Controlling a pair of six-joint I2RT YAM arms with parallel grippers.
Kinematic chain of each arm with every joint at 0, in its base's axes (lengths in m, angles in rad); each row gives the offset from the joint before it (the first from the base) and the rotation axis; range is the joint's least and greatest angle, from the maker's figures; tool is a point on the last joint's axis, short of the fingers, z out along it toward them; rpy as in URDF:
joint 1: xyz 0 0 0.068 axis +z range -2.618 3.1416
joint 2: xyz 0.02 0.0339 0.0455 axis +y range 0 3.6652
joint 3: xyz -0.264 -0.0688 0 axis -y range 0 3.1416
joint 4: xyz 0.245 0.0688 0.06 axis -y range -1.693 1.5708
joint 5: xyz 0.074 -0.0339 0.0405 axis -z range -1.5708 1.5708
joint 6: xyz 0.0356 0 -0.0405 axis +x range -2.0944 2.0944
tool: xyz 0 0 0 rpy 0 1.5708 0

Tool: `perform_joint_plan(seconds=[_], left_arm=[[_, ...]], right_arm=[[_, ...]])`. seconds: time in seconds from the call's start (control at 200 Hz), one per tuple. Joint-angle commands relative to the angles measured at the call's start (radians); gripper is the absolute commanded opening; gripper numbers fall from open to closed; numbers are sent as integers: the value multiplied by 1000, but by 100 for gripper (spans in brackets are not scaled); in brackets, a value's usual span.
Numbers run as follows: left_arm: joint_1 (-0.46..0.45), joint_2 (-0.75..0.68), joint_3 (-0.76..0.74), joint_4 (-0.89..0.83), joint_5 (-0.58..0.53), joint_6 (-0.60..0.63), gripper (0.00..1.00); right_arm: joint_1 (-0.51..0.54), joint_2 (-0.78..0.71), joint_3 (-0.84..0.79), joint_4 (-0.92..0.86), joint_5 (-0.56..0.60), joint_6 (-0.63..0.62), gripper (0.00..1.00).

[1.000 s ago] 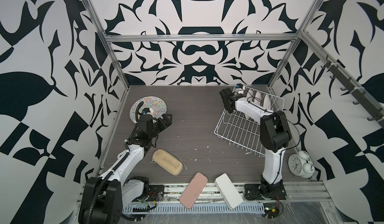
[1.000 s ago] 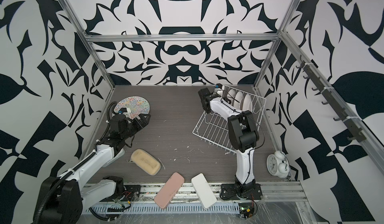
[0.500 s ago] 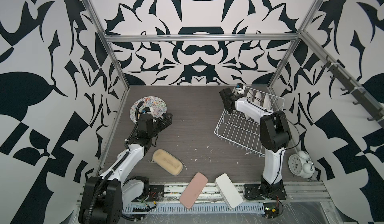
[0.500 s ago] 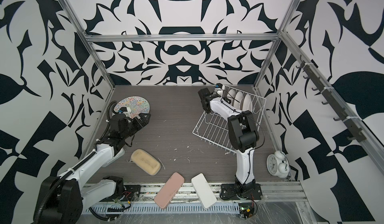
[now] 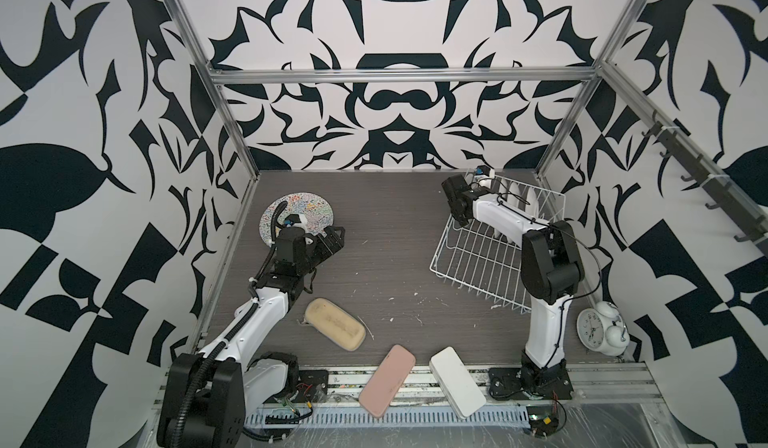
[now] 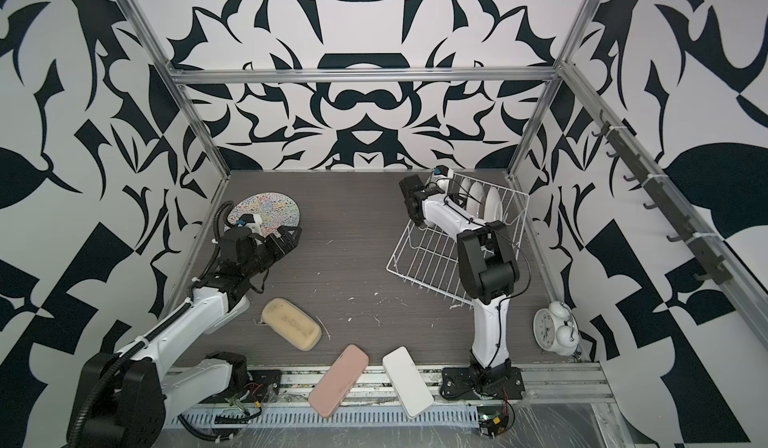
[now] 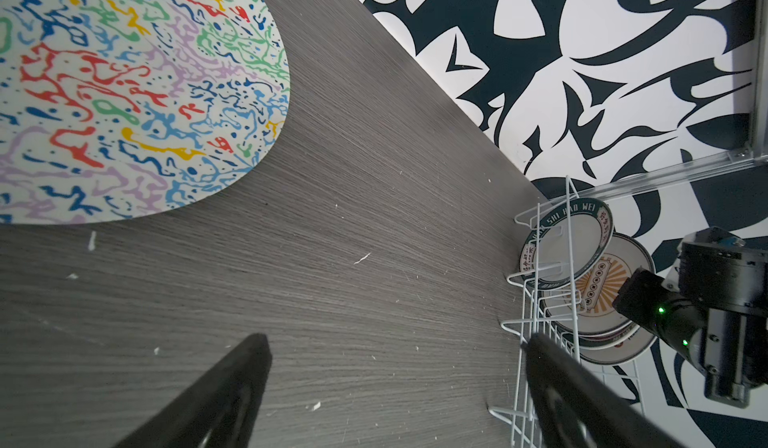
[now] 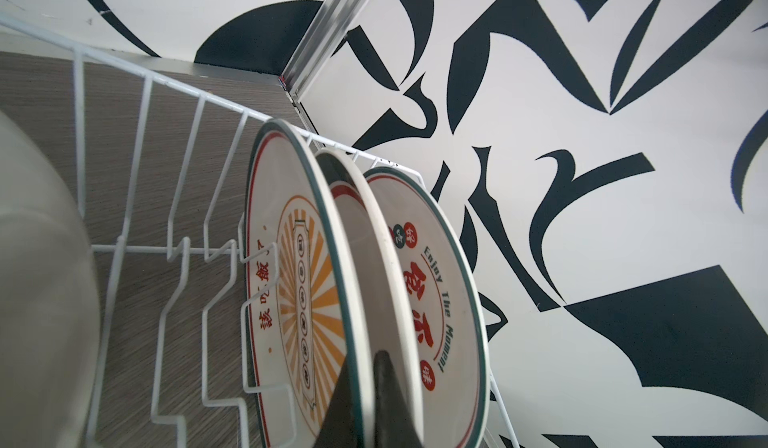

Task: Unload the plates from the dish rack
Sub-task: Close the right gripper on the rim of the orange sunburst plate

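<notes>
A squiggle plate (image 5: 309, 211) lies flat at the left rear of the table (image 5: 386, 267), out of the white wire dish rack (image 5: 478, 258). The rack stands in the right rear corner with the other plates (image 6: 478, 200) on edge between its prongs. In both top views the left end effector (image 5: 332, 238) hovers just beside the squiggle plate. Only the left wrist view shows its two dark fingers (image 7: 237, 392) spread wide over bare table, holding nothing, with the rack across the table beyond them. That view also gives the printed faces of the racked plates, a dark lettered plate (image 7: 565, 242) in front of a sunburst plate (image 7: 598, 292); the top views show only thin white backs. The fingers of the right end effector (image 8: 365, 377) cannot be made out in the top views, where the arm reaches in at the rack's far end. The right wrist view shows it closed, pinching the green-rimmed edge of the sunburst plate, which stands in its slot just beside two more plates. A beige pad (image 5: 334, 329), a pink pad (image 5: 386, 379) and a white pad (image 5: 457, 381) lie toward the near edge, and an alarm clock (image 5: 598, 329) stands at the right.
</notes>
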Motion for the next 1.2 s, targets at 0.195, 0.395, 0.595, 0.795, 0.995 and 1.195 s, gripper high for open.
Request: perform_joint_plan(seconds=[0.195,0.395,0.595,0.795,0.995,1.195], left_arm=[[-3,-13,27,-5,2,0,100],[-4,-20,22,-7,-1,0,100],[-3,-24,21,-8,-2,3,100],[-3,-26,20,-13,-3,4,100],[-3,-35,19,-16,-3,4,100],[-3,-43,16,-20,-4,5,100]], right_arm=[[16,-14,21,36,15,-37,0],[33,12,15,98,99,-125,0],[46,22,19,123,155,-165,0],[54,2,14,154,167,-190,0],[62,-13,18,188,179,-231,0],[71,-25,26,204,206,-263,0]])
